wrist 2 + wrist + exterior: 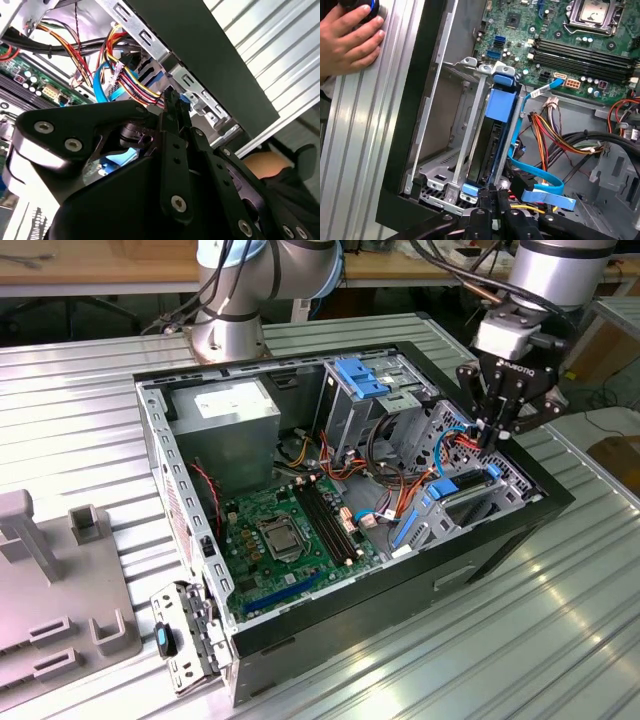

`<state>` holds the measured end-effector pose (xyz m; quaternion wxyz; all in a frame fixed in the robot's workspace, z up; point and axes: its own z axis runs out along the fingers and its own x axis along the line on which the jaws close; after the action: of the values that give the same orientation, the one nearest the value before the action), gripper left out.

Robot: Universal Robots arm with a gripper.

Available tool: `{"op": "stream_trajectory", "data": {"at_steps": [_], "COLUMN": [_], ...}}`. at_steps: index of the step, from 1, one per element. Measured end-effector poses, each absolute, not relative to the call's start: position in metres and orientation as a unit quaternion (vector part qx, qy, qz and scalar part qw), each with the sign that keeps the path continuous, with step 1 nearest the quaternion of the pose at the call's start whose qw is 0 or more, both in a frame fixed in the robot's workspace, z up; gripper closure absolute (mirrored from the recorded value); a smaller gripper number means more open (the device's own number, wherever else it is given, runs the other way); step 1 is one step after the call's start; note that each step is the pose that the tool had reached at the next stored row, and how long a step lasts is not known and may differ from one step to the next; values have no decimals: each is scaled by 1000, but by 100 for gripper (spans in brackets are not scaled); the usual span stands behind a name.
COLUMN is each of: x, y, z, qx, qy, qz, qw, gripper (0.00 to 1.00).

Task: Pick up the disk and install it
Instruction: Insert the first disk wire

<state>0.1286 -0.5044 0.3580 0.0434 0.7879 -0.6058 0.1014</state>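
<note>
The disk [496,120] is sitting on edge inside the grey metal drive bay [451,150] at the corner of the open computer case [470,570], its blue carrier showing along the top and end in the first wrist view. In the exterior view the same blue frame [462,483] is showing low in the case near the exterior view's right wall. On one side the bay's metal rails are hemming the disk in closely; on the other, blue ribbon cable [540,187] and bundled coloured wires [555,135] are crowding the space, leaving little free room there. The empty slot beside the disk, toward the black case wall, is lying open.

The gripper [490,435] is hanging at the disk's end — its fingers [492,200] are standing close together, narrow, right at the carrier's blue end tab, though whether they are pinching it I cannot tell. In the second wrist view the fingertips [172,102] are meeting against the wire bundle and the blue piece.

The motherboard [290,535] is lying well apart, deeper in the case. A person's hand [347,37] is resting on the ribbed metal table [480,660] outside the case.
</note>
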Motion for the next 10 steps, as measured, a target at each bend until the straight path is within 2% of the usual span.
{"op": "stream_trajectory", "data": {"at_steps": [10], "x": [127], "y": [-504], "z": [353], "qx": [726], "qy": [-678], "qz": [97], "qw": [53], "gripper": [84]}}
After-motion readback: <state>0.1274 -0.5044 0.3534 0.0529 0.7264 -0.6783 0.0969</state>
